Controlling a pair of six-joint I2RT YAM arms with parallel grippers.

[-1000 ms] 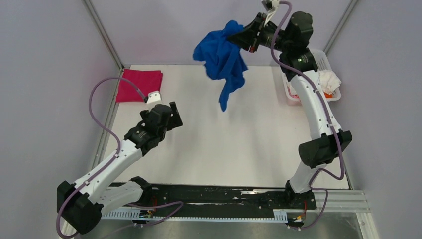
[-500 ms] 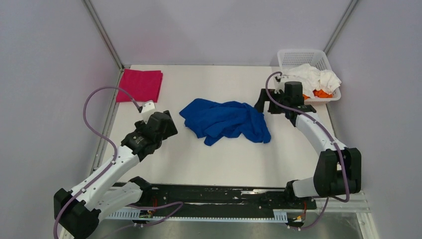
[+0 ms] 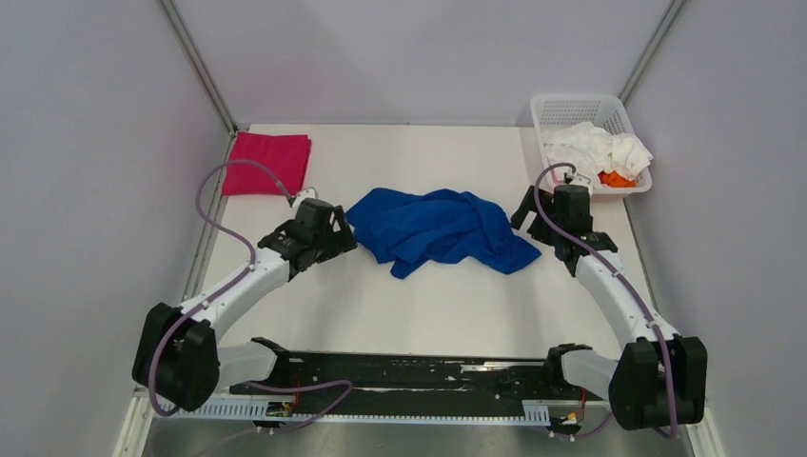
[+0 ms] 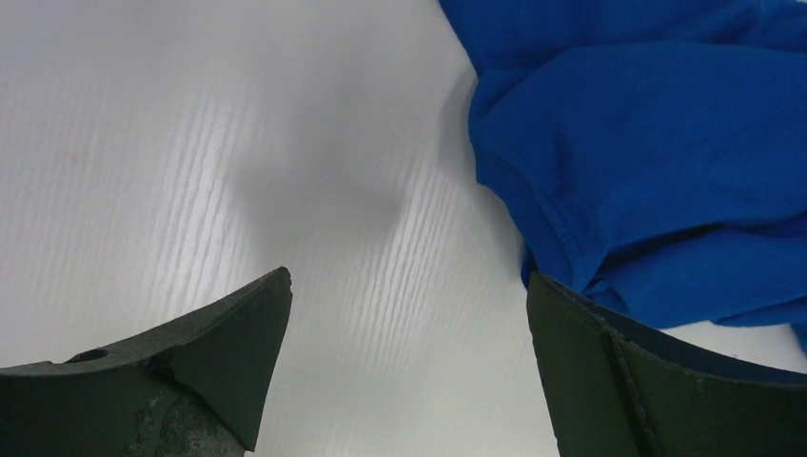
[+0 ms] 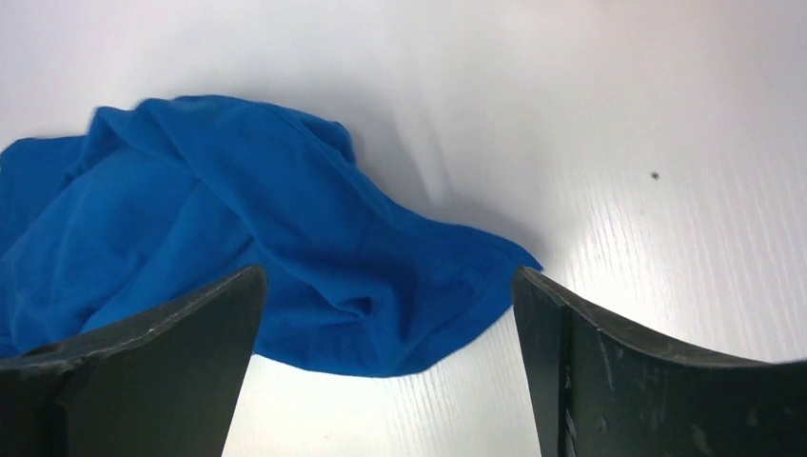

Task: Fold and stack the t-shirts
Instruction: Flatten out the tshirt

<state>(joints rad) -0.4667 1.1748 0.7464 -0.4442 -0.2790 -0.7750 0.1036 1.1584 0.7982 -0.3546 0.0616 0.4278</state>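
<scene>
Blue t-shirt (image 3: 438, 228) crumpled; left end effector (image 3: 340, 234), right end effector (image 3: 524, 215) flank edges.

A robot lab cell: plain pale walls (image 3: 86, 143) and metal posts (image 3: 195, 62) close in a white table (image 3: 428, 305). The left arm (image 3: 233, 290) and right arm (image 3: 609, 286) are bolted to a black rail (image 3: 409, 369) behind the left gripper (image 3: 341, 233) and right gripper (image 3: 526, 214), with purple cables (image 3: 238, 163) looping alongside.

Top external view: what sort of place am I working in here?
Probably an enclosed lab test cell, not a home: plain grey wall panels on metal posts, a white table, and the left arm and right arm bolted to a black rail.
</scene>
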